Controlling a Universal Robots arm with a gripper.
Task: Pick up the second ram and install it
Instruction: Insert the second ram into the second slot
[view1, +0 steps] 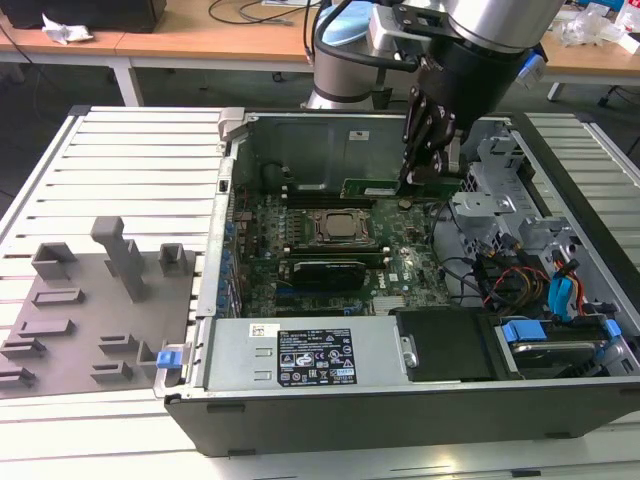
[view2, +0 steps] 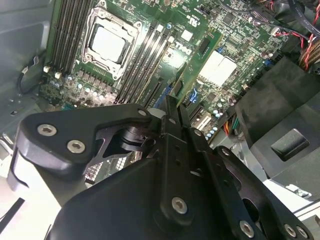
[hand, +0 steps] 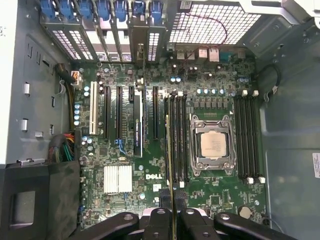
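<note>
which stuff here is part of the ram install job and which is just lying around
Job:
gripper, shut on the second ram
memory slots beside the processor socket

Lying about:
grey fixture tray outside the case
drive with blue tab
white heatsink

Open grey metal computer case (hand: 287, 150), seen from above. Green motherboard (hand: 150, 165) with square silver processor socket (hand: 214, 145), black memory slots (hand: 247, 137) on both sides, white finned heatsink (hand: 118, 179). Black gripper (hand: 172, 220) clamps the thin green ram strip (hand: 168, 150), held edge-on over the slots beside the socket.
</note>
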